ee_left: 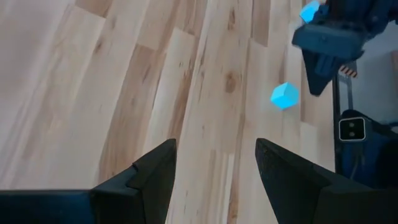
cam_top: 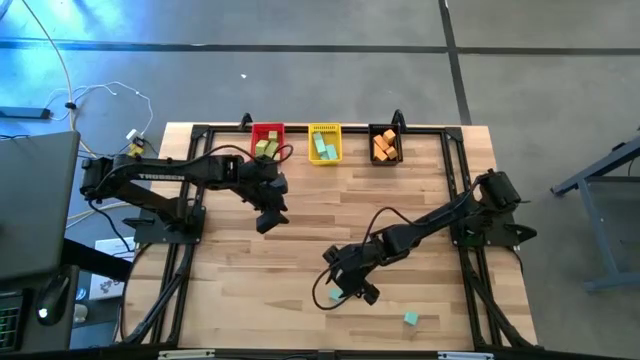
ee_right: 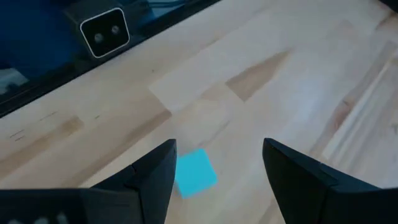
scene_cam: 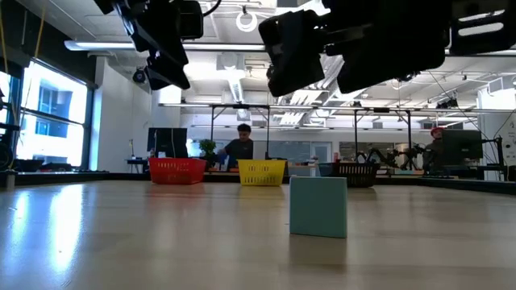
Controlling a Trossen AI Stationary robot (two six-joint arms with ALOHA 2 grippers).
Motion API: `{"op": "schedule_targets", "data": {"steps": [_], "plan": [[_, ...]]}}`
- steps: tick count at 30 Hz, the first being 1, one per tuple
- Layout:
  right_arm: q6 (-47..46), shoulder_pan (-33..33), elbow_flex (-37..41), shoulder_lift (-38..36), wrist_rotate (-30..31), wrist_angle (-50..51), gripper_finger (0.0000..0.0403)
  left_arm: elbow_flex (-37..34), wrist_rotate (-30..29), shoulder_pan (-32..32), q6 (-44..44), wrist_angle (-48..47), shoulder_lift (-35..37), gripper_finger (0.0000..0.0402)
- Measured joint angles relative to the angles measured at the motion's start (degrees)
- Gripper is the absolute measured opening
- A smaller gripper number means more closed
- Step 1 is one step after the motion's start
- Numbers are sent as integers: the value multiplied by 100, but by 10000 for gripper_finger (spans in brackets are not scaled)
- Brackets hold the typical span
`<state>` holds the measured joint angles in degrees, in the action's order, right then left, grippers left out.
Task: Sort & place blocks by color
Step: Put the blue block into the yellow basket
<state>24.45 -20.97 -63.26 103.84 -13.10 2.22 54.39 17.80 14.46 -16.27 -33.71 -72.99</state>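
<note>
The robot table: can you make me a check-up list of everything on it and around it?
Surface: wooden table, mostly bare.
Job's things: two teal blocks loose, one under the right gripper, one near the front edge; others sorted in red bin, yellow bin, black bin.
Clutter: nothing seen.
Grippers: left gripper open, empty; right gripper open above a teal block.
Cables: white cable on the floor.
Surroundings: person beyond the bins.

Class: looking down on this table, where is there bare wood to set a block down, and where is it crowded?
Bare: the wood between the left gripper and the right gripper, and the near left corner. Crowded: the far edge, with the red bin, yellow bin and black bin; two teal blocks lie near the right gripper.
</note>
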Motion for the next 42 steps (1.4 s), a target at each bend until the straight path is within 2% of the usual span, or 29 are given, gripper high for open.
{"op": "schedule_targets", "data": {"steps": [21,28,36,39,42], "plan": [[113,-7,0,741,-189,-161,226,-2,-52,0,-160,15,-2,204],[111,-7,0,932,-203,-359,226,-2,-357,0,-156,20,-7,204],[-13,-2,0,1155,-344,-400,226,-2,-369,2,-5,14,-7,204],[-171,-2,0,1155,-359,-415,208,-2,-368,2,-5,12,-7,204],[-312,-7,0,1166,-389,-447,169,-3,-379,2,25,13,-7,204]]}}
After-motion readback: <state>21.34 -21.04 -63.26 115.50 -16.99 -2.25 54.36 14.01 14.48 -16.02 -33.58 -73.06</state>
